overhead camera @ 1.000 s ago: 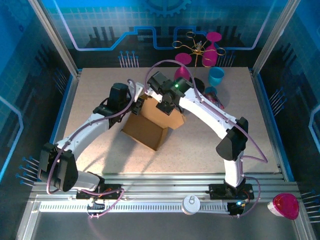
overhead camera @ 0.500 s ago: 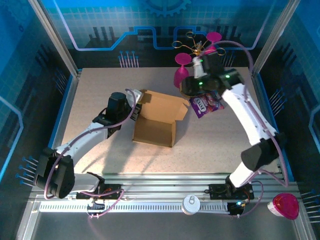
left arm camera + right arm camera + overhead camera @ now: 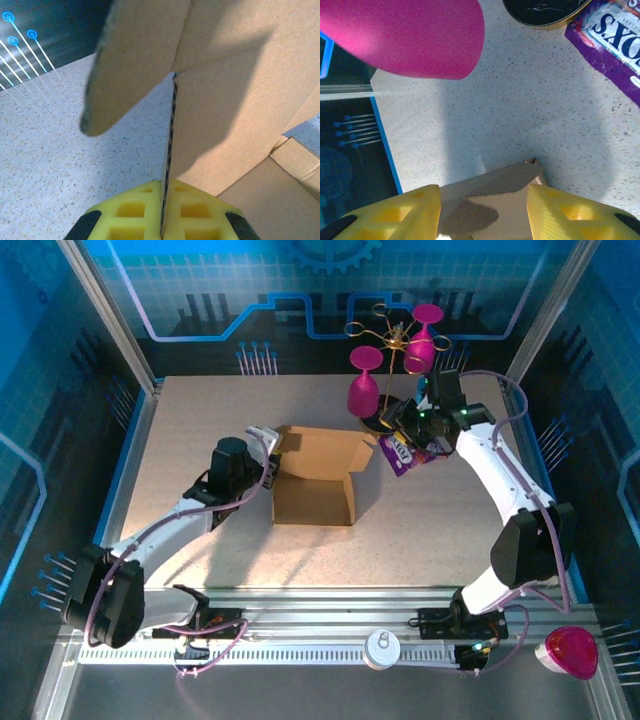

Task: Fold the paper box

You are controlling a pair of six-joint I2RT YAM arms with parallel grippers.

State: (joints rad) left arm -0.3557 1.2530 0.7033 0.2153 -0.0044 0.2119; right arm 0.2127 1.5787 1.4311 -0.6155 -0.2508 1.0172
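has swung the right hand (image 3: 405, 430) further into the upper right of the top view than half a second ago, just beside the purple snack packet (image 3: 400, 455) and near the pink cups (image 3: 365, 390) by the gold stand (image 3: 392, 335). has squared the paper box (image 3: 313, 502) up at frame centre on the bench (image 3: 200, 410), no longer tilted as it was a second back. still clamps a thin upright cardboard wall of the box in the left hand (image 3: 165, 210), yellow fingers (image 3: 135, 215) pressed against both faces. holds the right hand's fingers apart with nothing between them, the box showing beyond. leaves the box lying open, lid flap toward the top of the frame, brown floor showing inside.
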